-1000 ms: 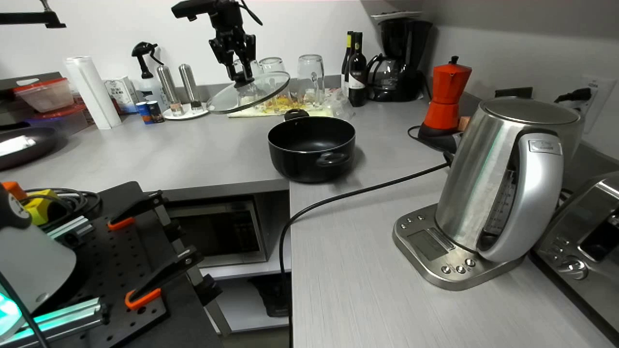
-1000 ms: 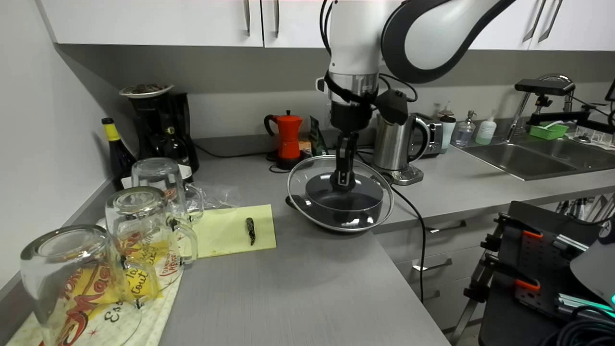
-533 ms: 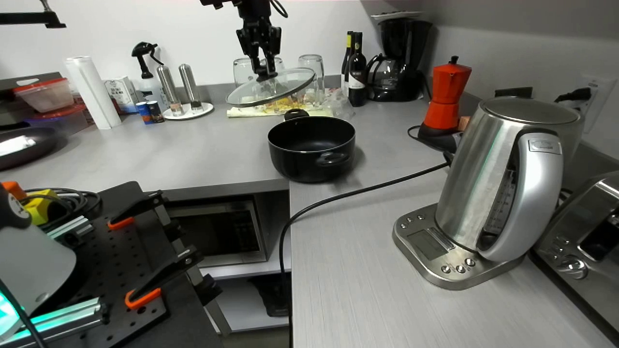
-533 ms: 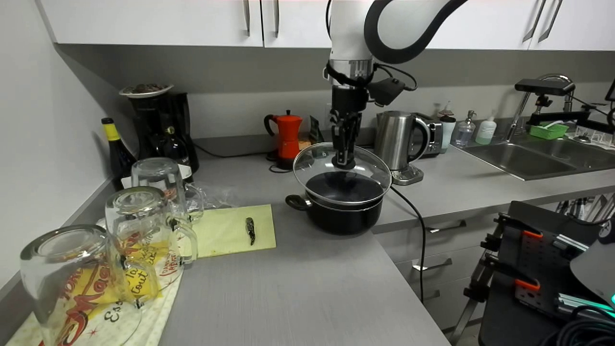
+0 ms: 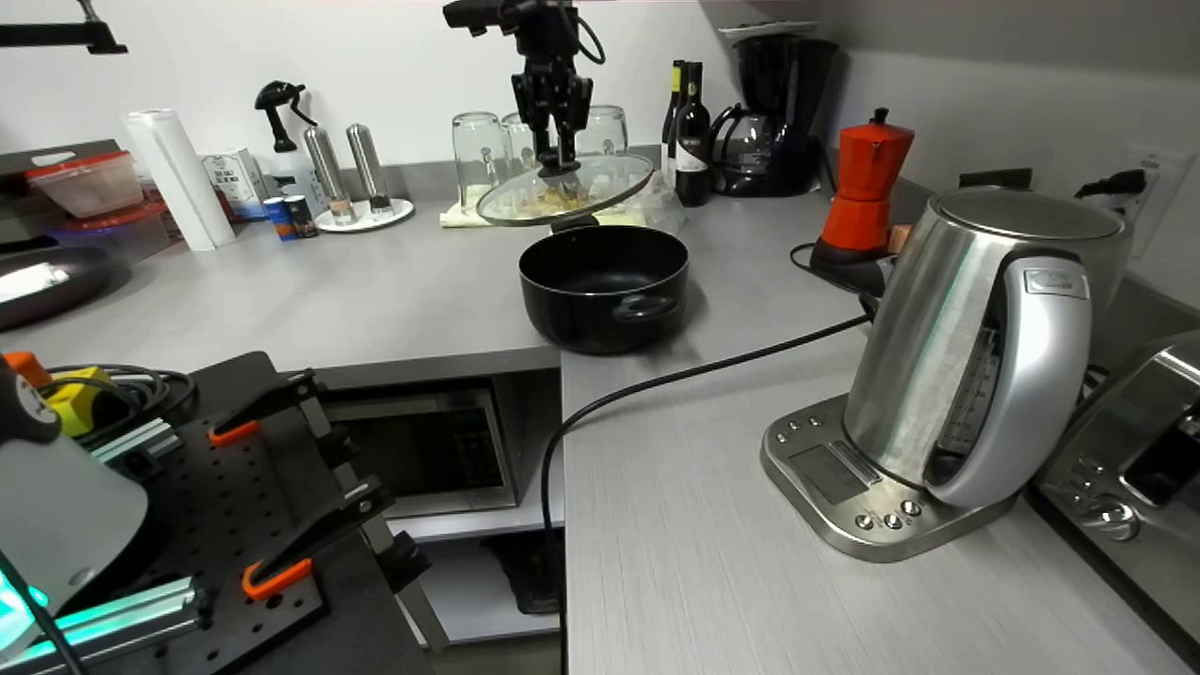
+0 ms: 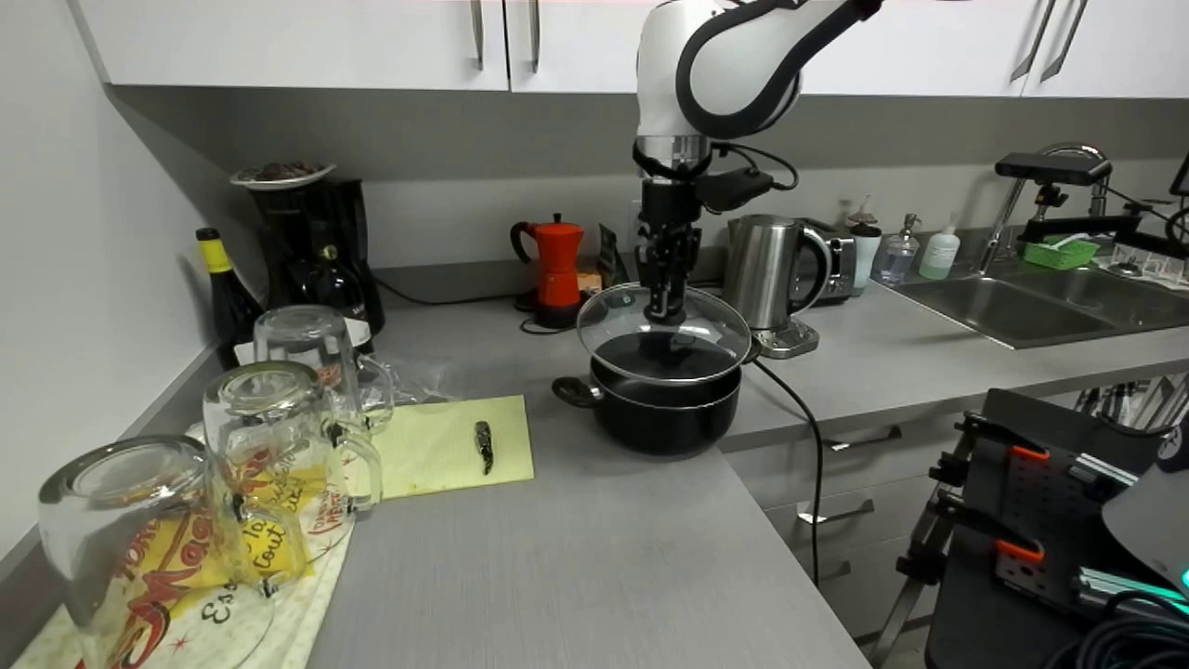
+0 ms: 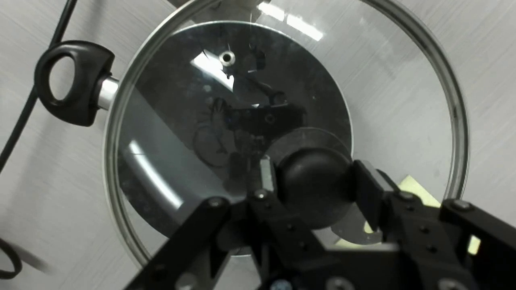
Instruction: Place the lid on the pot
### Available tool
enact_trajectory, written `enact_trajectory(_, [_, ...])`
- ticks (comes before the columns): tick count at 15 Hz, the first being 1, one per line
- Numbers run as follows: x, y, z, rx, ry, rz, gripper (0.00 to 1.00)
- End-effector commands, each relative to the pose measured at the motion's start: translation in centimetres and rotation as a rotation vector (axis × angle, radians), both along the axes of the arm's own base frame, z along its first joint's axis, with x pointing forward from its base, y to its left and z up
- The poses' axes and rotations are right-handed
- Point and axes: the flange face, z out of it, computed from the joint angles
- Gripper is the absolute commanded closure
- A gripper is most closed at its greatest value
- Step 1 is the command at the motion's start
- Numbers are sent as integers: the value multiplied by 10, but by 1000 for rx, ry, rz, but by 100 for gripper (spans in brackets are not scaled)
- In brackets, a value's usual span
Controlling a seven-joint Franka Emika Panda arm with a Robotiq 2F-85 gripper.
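Note:
The lid, clear glass with a metal rim, hangs tilted above the pot in an exterior view, off to its upper left. My gripper is shut on the lid's dark knob. In an exterior view the lid overlaps the far part of the black pot, with my gripper above. In the wrist view the gripper has the knob between its fingers. There the pot shows through the lid, which is offset to the right of it. The pot stands upright with its dark interior visible.
A steel kettle and red moka pot stand to the right of the pot. A black cable runs along the counter near it. Glass mugs stand on a cloth beside a yellow sheet. A coffee maker stands behind.
My gripper has carried the lid rightward toward the pot in an exterior view, ending slightly lower in the last half second. The pot has not moved.

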Motion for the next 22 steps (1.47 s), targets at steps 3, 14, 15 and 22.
enact_trajectory(3, [24, -21, -16, 31, 32, -105, 75])
enact_trajectory(14, [36, -52, -47, 115, 74, -225, 75])
enact_trajectory(15, [37, -54, -48, 119, 76, -231, 75])
enact_trajectory(22, [37, -62, -54, 133, 82, -258, 75])
